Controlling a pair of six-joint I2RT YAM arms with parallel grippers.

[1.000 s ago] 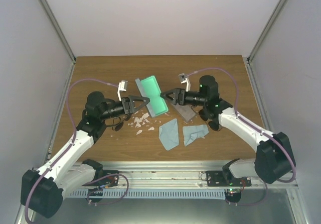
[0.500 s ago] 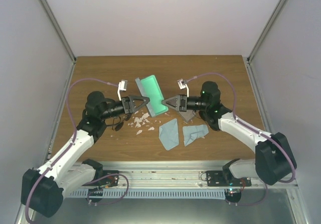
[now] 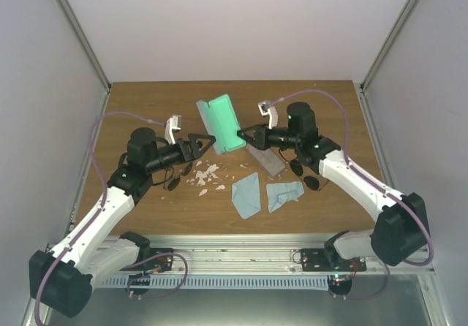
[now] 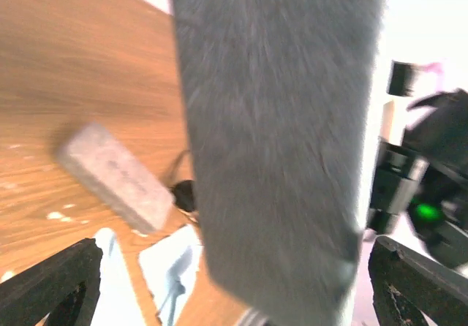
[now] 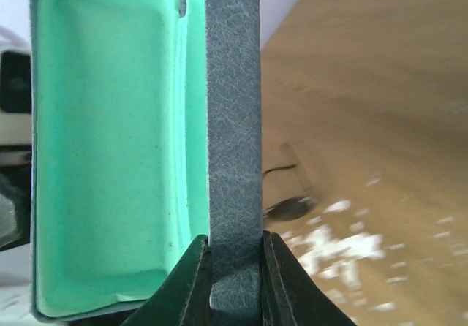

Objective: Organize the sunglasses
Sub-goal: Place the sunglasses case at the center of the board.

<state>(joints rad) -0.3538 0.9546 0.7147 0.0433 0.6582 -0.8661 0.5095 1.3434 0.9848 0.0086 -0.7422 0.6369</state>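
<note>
Right tool grips one open case; left tool gapes empty. One closed case, two cloths.

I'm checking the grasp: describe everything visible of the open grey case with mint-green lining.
The open grey case is rectangular, felt-like grey-blue outside, smooth mint-green inside, with nothing visible in it. It stands tipped up on edge over the middle of the wooden table. The right gripper pinches one grey wall; the left gripper is open, facing its outer side.
</note>
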